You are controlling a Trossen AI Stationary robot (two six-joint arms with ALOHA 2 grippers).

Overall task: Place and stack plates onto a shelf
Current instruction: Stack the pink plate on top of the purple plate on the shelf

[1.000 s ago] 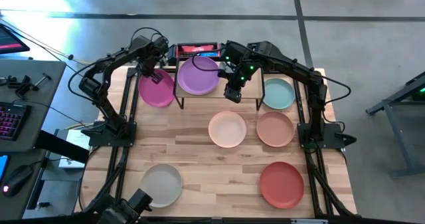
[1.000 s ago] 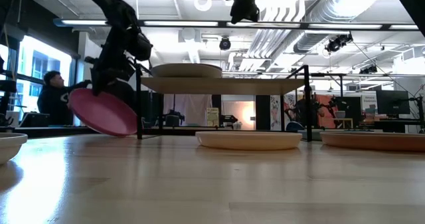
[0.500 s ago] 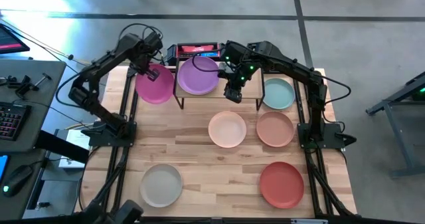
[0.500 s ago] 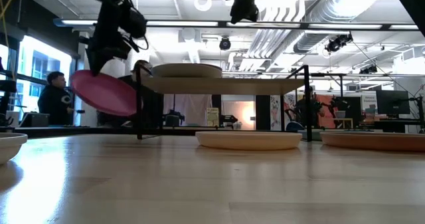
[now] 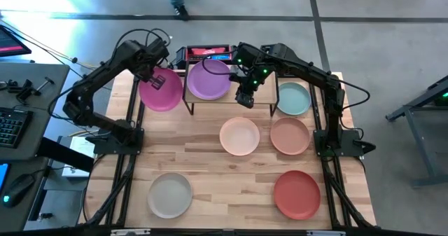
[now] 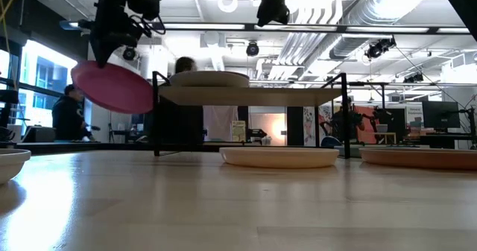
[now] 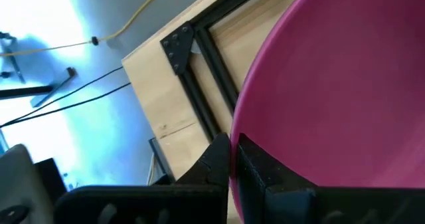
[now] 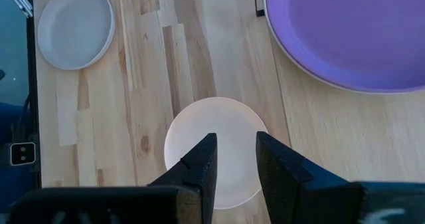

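Barely started, from the looks of it. One purple plate (image 5: 208,80) is already parked on the shelf (image 5: 262,101), and a pink plate (image 5: 160,89) is being carried in mid-air, tilted, just off the shelf's 9 o'clock end, its rim pinched tight by the left gripper (image 5: 152,73).

The right gripper (image 5: 246,99) is hung over the shelf's 3 o'clock half with fingers slightly apart, nothing held.

Seven plates are counted: five are left on the table (image 5: 210,159) – teal (image 5: 293,98), peach (image 5: 239,136), tan (image 5: 290,136), terracotta (image 5: 297,194), grey (image 5: 170,195). Only one shelf is seen.
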